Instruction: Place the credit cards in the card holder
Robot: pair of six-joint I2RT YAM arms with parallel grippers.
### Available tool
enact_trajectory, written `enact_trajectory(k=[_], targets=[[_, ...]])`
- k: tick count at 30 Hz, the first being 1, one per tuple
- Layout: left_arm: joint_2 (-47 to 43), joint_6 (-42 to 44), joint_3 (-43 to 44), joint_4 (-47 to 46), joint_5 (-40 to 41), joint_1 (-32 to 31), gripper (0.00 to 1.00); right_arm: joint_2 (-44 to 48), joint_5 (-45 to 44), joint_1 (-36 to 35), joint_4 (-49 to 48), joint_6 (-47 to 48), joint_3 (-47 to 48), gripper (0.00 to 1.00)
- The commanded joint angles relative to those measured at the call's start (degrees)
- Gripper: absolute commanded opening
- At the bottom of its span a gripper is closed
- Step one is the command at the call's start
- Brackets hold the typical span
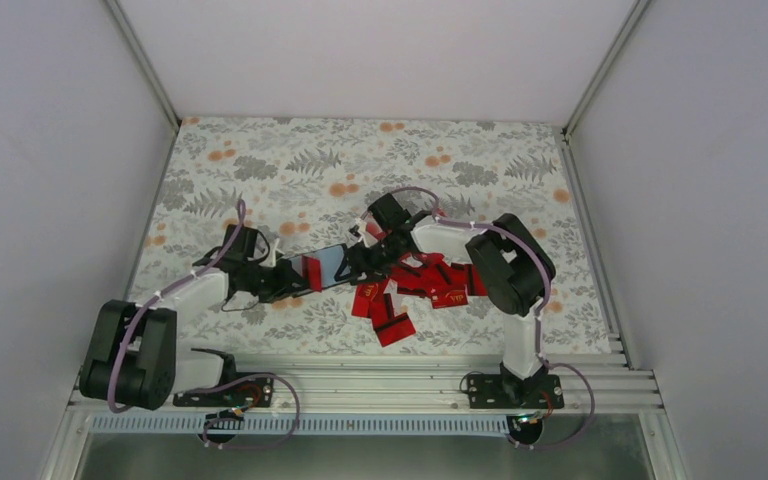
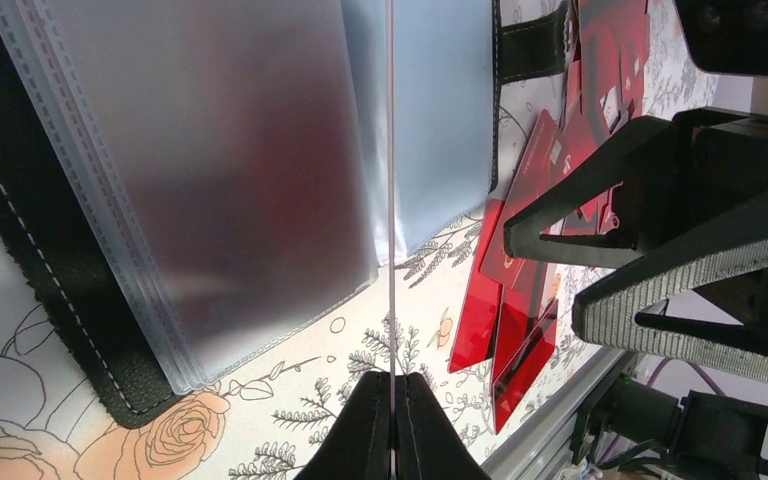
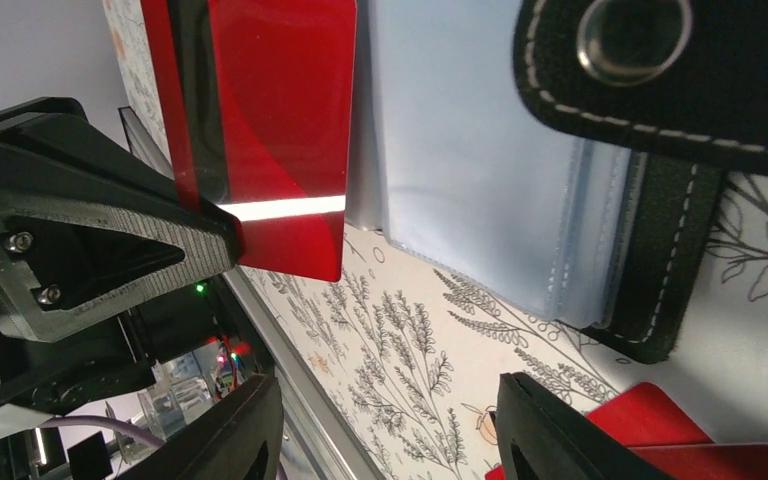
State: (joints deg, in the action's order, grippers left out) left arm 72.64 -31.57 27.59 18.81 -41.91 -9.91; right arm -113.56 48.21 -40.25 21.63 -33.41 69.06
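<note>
The card holder (image 1: pixel 335 265) lies open on the floral cloth, its grey-blue pockets (image 2: pixel 210 150) up and its snap tab (image 3: pixel 640 60) towards the right arm. My left gripper (image 2: pixel 392 385) is shut on a credit card (image 3: pixel 270 130) held upright just beside the pockets; in the left wrist view it shows only as a thin line. My right gripper (image 3: pixel 390 420) hovers open above the cloth at the holder's right end (image 1: pixel 360 262), with nothing between its fingers. Several loose red credit cards (image 1: pixel 425 285) lie heaped under the right arm.
A floral cloth (image 1: pixel 360 160) covers the table. A ribbed metal rail (image 1: pixel 380 380) runs along the near edge, close to the nearest cards (image 2: pixel 510 300). White walls enclose the left, right and back sides.
</note>
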Motion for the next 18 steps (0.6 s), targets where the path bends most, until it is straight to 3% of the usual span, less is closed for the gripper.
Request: enact_trajectory(k=[1, 18], targets=[[1.4, 2.7, 0.5, -1.3, -2.8, 0.5, 0.02, -1.5, 0.5, 0.3, -1.4, -0.4, -0.5, 0.54], [4.4, 3.1, 2.2, 0.1, -1.4, 0.8, 0.02, -1.6, -0.6, 0.3, -0.9, -1.0, -0.9, 0.54]])
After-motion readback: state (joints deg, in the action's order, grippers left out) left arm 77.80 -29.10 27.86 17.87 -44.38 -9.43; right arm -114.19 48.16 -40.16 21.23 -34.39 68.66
